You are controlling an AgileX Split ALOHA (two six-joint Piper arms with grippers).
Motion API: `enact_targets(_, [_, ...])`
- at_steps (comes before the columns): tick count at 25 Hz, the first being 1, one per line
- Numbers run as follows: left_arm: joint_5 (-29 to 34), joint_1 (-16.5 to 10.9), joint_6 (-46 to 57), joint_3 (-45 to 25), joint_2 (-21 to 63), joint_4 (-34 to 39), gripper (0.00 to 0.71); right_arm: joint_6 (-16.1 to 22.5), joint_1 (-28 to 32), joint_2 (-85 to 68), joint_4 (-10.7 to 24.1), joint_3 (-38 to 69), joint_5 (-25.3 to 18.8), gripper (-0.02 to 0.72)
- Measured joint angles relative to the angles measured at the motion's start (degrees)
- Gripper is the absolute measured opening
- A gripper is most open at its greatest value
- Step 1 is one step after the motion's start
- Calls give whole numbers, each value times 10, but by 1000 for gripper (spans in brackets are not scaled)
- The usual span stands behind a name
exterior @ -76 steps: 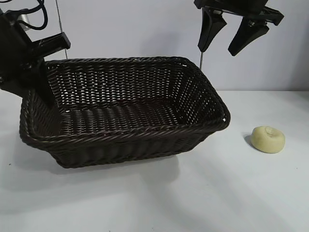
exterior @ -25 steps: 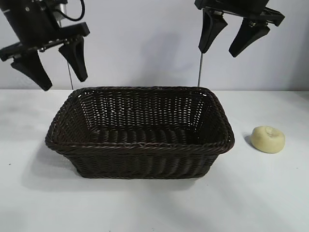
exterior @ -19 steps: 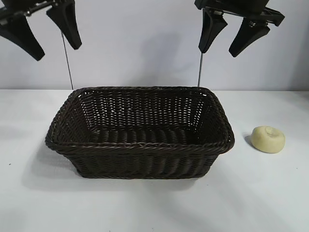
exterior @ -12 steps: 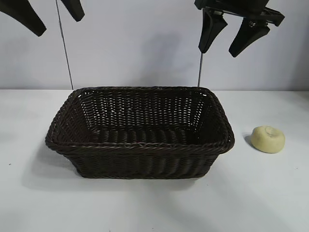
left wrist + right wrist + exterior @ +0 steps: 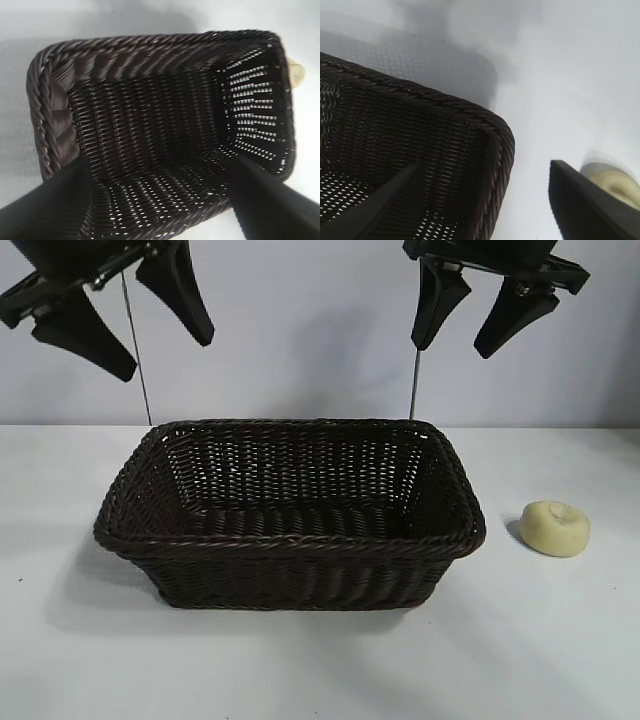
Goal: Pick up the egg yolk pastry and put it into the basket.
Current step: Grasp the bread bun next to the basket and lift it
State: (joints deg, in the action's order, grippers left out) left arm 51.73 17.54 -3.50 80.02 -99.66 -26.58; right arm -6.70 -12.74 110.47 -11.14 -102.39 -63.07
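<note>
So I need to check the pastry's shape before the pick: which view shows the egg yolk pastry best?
The exterior view: the egg yolk pastry sits whole and unobstructed on the table, right of the basket, dimple visible. The right wrist view shows only part of it, behind a finger of the right gripper. The left wrist view catches just a sliver past the basket's rim.

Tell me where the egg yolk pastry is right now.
In the exterior view the egg yolk pastry lies on the white table, right of the basket and apart from it.
</note>
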Motion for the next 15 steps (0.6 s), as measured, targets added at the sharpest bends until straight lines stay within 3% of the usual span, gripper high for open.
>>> enact_targets(15, [-16,0,0,-8,-1,9,549,1,0,0,2,0,-1,509])
